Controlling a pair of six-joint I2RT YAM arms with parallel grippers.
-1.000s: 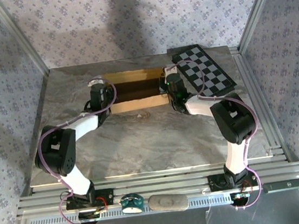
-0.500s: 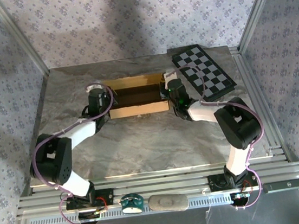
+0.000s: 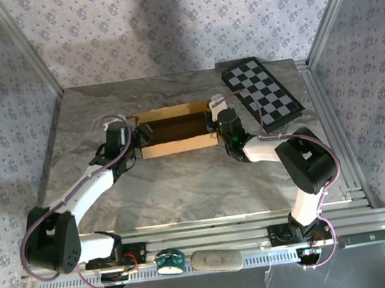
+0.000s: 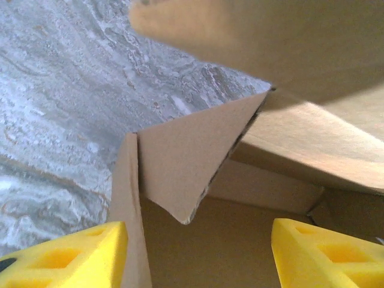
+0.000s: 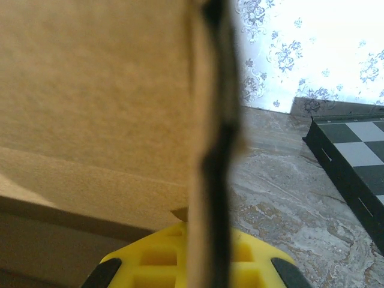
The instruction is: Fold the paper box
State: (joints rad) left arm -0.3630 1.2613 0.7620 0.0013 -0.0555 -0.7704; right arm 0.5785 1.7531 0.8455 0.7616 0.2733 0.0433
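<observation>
Our left pincer (image 4: 195, 255) gapes wide and empty, straddling the paper box (image 3: 179, 146) at its left wall. We see the right pincer (image 3: 215, 119) clamped tight on the right wall, box far-centre on the marbled table (image 3: 197, 185).

In the left wrist view the paper box (image 4: 180, 162) was cut off at the top and right, and the yellow fingers (image 4: 66, 255) of the left gripper (image 4: 198, 252) at the bottom. In the right wrist view its wall (image 5: 210, 150) was blurred and the checkerboard panel (image 5: 354, 156) was cut off
</observation>
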